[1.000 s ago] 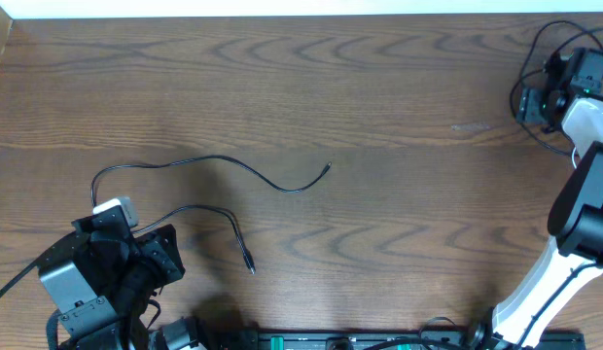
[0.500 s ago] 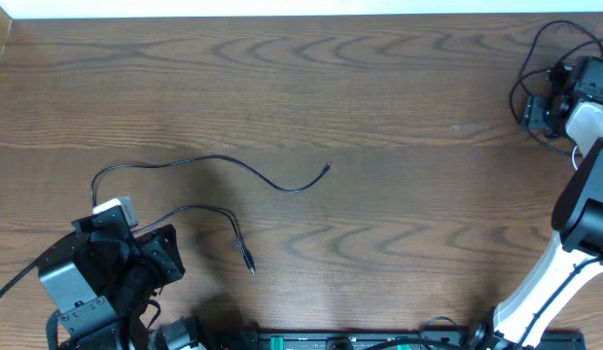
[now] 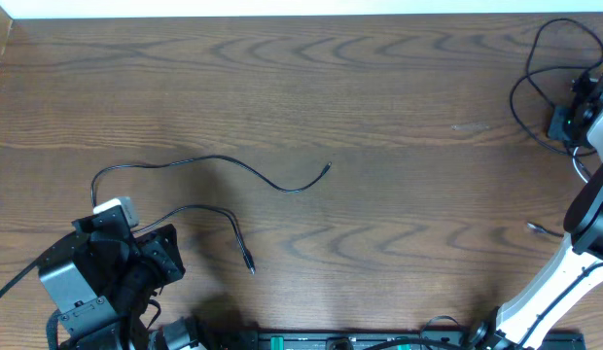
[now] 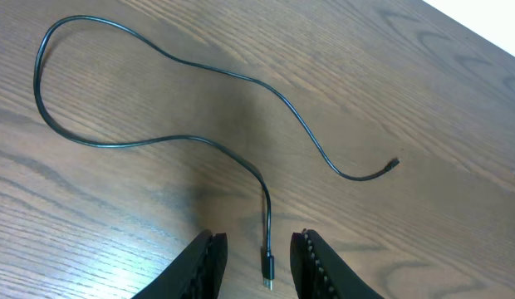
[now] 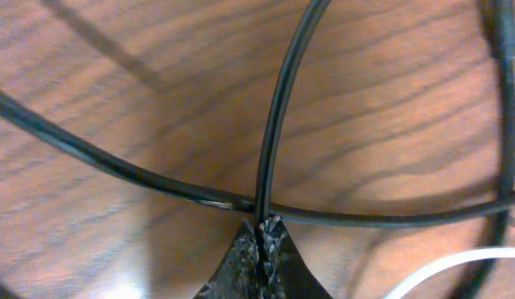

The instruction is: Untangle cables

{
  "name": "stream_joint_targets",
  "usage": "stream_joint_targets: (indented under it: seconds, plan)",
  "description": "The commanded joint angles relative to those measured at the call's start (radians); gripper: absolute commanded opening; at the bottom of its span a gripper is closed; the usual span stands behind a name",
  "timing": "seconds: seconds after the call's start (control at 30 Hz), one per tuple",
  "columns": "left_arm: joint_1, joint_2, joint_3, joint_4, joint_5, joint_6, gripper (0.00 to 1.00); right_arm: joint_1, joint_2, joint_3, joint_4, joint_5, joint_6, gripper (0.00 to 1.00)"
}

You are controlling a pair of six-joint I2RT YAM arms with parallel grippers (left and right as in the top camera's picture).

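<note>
One thin black cable (image 3: 219, 160) snakes across the left half of the table, and its plug (image 4: 269, 270) lies on the wood well below my left gripper (image 4: 259, 241). That gripper is open and touches nothing. At the far right edge, another black cable (image 3: 531, 60) forms a loop beside my right arm (image 3: 585, 119). My right gripper (image 5: 262, 224) is shut on a black cable strand (image 5: 282, 108), which runs straight up from the jaws and crosses over a second black strand (image 5: 100, 158). A white cable (image 5: 457, 262) curves past the lower right.
The left arm's body (image 3: 97, 277) fills the bottom left corner. A small loose plug end (image 3: 535, 228) lies on the wood near the right arm's white link (image 3: 549, 282). The table's far edge (image 3: 282, 17) runs along the top.
My right gripper moved right toward the table's edge and shut on the black cable. The loop there stretched, and a plug end appeared lower right. The left arm stayed still.
</note>
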Motion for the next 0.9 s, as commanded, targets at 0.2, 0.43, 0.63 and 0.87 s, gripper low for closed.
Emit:
stream_joint_targets:
  seconds: [0.2, 0.43, 0.63, 0.87]
  plan:
    - [-0.002, -0.001, -0.006, 0.001, 0.016, 0.013, 0.31, -0.006, -0.154, 0.014, 0.069, -0.053, 0.072, 0.01]
    - [-0.002, -0.001, -0.006, 0.000, 0.016, 0.013, 0.31, -0.083, -0.335, 0.014, 0.183, 0.058, 0.071, 0.01]
    - [-0.002, -0.001, -0.006, 0.000, 0.016, 0.013, 0.31, -0.215, -0.401, 0.014, 0.195, 0.125, 0.254, 0.01]
    - [-0.002, -0.001, -0.006, 0.000, 0.017, 0.013, 0.31, -0.353, -0.367, 0.014, 0.168, -0.161, 0.435, 0.99]
